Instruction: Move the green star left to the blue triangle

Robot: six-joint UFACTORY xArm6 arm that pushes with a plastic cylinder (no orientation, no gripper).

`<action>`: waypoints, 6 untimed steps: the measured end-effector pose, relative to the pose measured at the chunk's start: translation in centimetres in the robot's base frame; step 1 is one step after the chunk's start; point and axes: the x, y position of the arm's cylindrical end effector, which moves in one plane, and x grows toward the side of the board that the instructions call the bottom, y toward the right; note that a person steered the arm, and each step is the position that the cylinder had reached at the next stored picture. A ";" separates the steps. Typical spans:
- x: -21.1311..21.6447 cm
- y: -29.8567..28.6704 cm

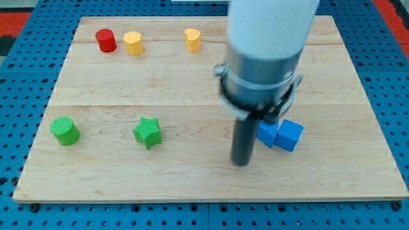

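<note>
The green star (147, 132) lies on the wooden board (192, 70) at the lower left of middle. Two blue blocks lie touching at the lower right: a blue block partly hidden by the rod (267, 133), whose shape I cannot make out, and a blue cube (289, 135) to its right. My tip (241, 161) rests on the board just left of and slightly below the blue blocks, far to the right of the green star.
A green cylinder (64, 131) lies at the left edge. A red cylinder (105, 40), a yellow block (133, 43) and another yellow block (192, 39) lie along the view's top. The arm's white and grey body (265, 51) covers the upper middle right.
</note>
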 end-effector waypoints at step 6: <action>-6.2 -17.8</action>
